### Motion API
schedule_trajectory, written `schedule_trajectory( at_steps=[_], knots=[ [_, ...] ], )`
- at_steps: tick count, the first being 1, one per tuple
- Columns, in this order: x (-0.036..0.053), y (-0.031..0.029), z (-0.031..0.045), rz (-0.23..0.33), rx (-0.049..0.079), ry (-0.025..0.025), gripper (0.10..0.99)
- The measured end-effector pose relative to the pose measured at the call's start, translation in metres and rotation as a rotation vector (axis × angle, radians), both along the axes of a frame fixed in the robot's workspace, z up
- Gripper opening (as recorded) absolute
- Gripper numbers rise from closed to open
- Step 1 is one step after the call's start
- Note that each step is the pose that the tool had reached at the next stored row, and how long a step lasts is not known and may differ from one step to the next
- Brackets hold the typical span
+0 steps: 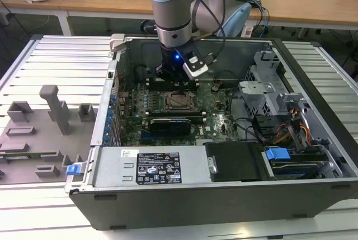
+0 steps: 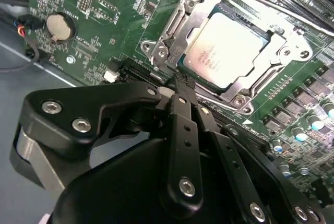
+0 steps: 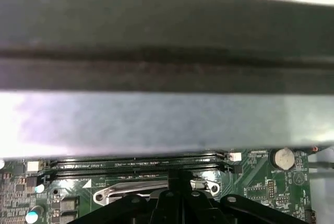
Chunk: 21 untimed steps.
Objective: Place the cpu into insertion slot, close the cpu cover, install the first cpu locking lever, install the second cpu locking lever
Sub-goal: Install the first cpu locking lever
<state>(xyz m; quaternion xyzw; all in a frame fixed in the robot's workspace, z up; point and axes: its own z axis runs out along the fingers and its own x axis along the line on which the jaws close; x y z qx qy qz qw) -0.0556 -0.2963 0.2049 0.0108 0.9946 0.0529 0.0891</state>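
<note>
**At the socket edge: press straight, stay off the chip**

Inside the case, the arm stands over the board. The cpu already lies in the slot, with the cover flat around it. The gripper has its fingers pressed together, tip just beside the cover's edge, between two corners. I cannot tell whether it touches a lever. The work looks to be at the lever stage, so push with the tip alone, keep the line square to the socket, and avoid scraping board parts nearby.
</note>
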Motion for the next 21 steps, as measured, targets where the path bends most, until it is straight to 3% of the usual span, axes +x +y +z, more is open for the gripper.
schedule_trajectory(
  at_steps=[10, 21],
  knots=[
    [0.0000, 0.0121, -0.0006, -0.027, -0.006, -0.0001, 0.106],
    [0.0000, 0.0128, -0.0060, -0.062, -0.027, -0.0004, 0.106]
  ],
)
